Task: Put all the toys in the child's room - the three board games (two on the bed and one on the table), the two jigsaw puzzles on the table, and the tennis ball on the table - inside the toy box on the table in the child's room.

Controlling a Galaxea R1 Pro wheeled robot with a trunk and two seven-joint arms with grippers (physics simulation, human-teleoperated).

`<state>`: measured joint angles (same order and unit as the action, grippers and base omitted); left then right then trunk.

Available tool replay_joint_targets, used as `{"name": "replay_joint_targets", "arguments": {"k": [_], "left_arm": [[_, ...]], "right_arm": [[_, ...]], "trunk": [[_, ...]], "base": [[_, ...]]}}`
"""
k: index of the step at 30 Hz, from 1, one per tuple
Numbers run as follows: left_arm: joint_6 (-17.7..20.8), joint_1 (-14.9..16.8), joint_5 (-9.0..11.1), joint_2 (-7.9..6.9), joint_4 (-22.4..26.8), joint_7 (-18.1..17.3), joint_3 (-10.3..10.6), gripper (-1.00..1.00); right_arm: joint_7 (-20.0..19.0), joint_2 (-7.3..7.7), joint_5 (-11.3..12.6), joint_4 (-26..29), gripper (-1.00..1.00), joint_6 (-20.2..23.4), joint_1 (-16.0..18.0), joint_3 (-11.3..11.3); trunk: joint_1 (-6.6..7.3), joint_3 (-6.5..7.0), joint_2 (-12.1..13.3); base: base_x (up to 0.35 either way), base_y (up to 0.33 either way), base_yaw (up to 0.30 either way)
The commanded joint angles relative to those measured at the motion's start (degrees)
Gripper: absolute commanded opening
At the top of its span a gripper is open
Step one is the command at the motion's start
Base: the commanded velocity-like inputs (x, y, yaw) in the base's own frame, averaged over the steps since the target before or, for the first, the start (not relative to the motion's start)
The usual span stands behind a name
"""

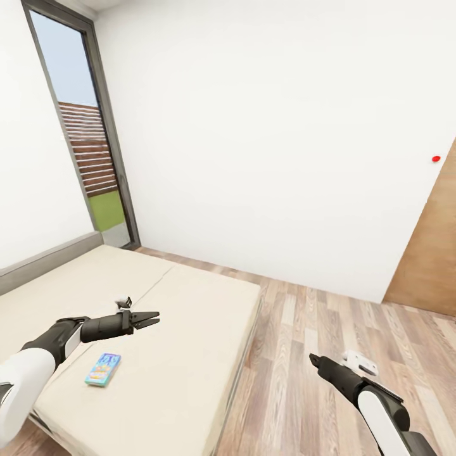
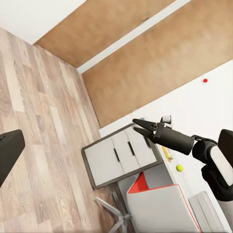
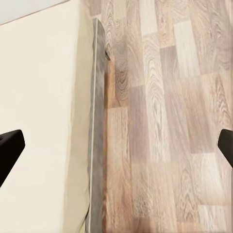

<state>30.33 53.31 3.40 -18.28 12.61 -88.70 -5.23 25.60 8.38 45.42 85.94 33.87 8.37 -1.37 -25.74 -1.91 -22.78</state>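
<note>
The small teal-blue board game [image 1: 103, 370] is lying flat on the bed [image 1: 190, 329], on the cream mattress near its front edge, nothing touching it. My left gripper [image 1: 149, 318] hangs in the air above the mattress, a bit beyond the box and apart from it, fingers spread a little with nothing between them, so it's released and empty.

My right gripper [image 1: 315, 360] is off to the side over the wood-plank floor [image 1: 329, 354], close beside the bed. In my right wrist view the two dark fingertips [image 3: 9, 148] sit at opposite edges of the picture with a wide gap, so that one's wide open too. Under it I can see the mattress edge, the dark grey bed frame and the floor planks.

My left wrist view catches my right arm stretched out, and past it the table [image 2: 162, 177] with its pale drawers [image 2: 121, 158], the red-and-white chair [image 2: 160, 204] and the tennis ball [image 2: 180, 168] sitting on the white top.

There's a tall window [image 1: 88, 139] at the far corner of the room.
</note>
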Motion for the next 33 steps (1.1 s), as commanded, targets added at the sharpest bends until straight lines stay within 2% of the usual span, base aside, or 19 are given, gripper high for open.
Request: {"name": "replay_joint_targets", "arguments": {"k": [1,12,22,33], "left_arm": [[0.61,0.04,-0.15,0.00,0.01,-0.24,-0.14,1.00],[0.61,0.04,-0.15,0.00,-0.02,-0.24,-0.14,1.00],[0.61,0.04,-0.15,0.00,-0.02,-0.24,-0.14,1.00],[0.61,0.04,-0.15,0.01,0.00,-0.24,-0.14,1.00]], "right_arm": [[0.59,0.05,0.55,0.08,1.00,0.04,0.07,-0.12],[0.59,0.05,0.55,0.10,1.00,0.05,0.07,-0.13],[0.59,0.05,0.55,0.09,1.00,0.04,0.07,-0.12],[0.59,0.05,0.55,0.10,1.00,0.03,0.07,-0.12]], "trunk": [[-0.04,-0.12,-0.14],[-0.04,-0.06,-0.14],[-0.04,0.13,-0.14],[-0.04,0.16,-0.14]], "base": [[-0.023,0.014,-0.108],[-0.005,0.009,-0.044],[0.000,0.140,-0.196],[0.000,0.068,-0.060]]}}
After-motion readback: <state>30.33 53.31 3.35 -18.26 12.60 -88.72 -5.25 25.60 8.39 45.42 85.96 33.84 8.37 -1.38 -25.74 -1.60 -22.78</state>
